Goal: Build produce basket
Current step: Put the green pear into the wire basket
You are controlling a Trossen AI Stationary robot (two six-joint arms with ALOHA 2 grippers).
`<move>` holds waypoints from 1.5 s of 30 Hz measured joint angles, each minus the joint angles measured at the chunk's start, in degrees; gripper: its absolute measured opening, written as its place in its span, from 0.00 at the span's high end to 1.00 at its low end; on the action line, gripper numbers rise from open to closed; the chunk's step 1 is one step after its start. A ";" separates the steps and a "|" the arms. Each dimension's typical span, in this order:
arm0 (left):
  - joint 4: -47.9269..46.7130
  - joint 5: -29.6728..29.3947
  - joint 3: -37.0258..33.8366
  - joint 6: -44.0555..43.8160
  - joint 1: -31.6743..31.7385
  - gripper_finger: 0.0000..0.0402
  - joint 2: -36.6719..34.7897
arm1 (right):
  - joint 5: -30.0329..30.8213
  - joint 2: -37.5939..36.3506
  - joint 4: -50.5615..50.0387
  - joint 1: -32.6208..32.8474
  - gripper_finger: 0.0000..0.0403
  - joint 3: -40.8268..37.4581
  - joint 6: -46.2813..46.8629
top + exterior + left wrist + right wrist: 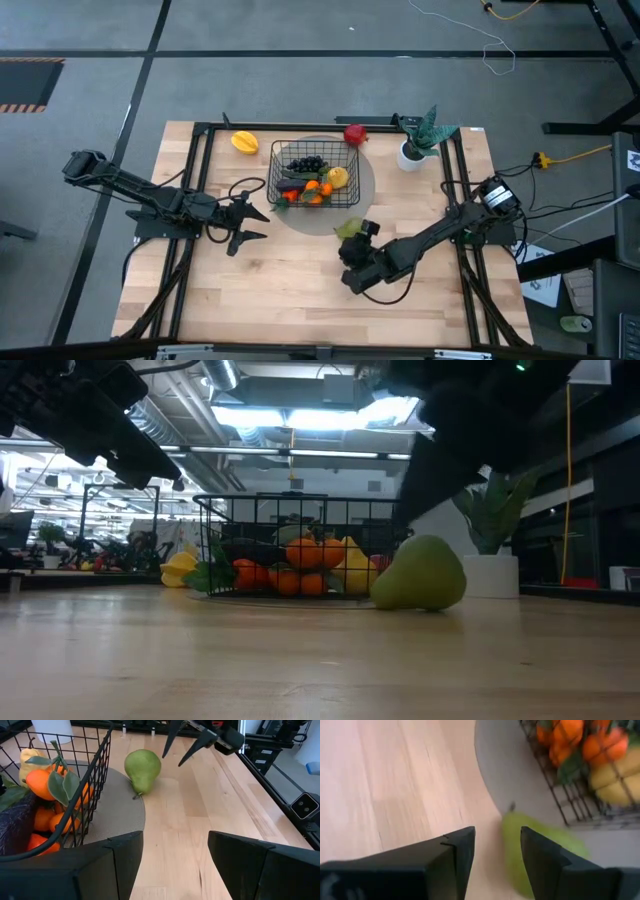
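Pale wood planks make up the table [300,290], framed by black rails. On it lies a round grey mat [362,190], and on the mat stands the basket [275,175], a black wire-mesh box with open grid sides, roughly at the table's centre toward the far edge.

The left arm [130,190] reaches in from the left side, and the left gripper [255,224] hangs just beside the basket's left side with its fingers partly open and nothing between them. The right arm [440,235] comes in from the right, bending toward the middle. The right gripper [180,745] sits over the green pear [349,229], its fingers partly apart. In the left wrist view the fingertips hover just above and beside the pear without closing on it, so it holds nothing.

A white-potted green plant [420,140] stands near the far right corner.

Inside the basket lie dark grapes [305,164], several tangerines [318,190] with green leaves, and a yellow fruit [338,177]. The pear lies on its side at the mat's near edge, just outside the basket, touching the mat and the wood. A yellow-orange fruit [244,142] rests on the table beyond the basket's far left corner, and a red fruit [355,134] sits just past its far right corner.
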 joint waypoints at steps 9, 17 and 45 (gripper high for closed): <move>0.02 0.00 0.00 -0.02 0.00 0.47 0.00 | -0.33 -0.02 -6.94 -0.02 0.63 -5.30 8.91; 0.00 0.00 0.00 -0.02 -0.02 0.47 -0.01 | 4.66 0.00 -22.36 -0.02 0.63 -10.02 29.39; 0.00 -0.01 0.00 0.07 -0.02 0.47 -0.02 | 12.55 0.00 -31.48 -0.39 0.63 -5.75 34.61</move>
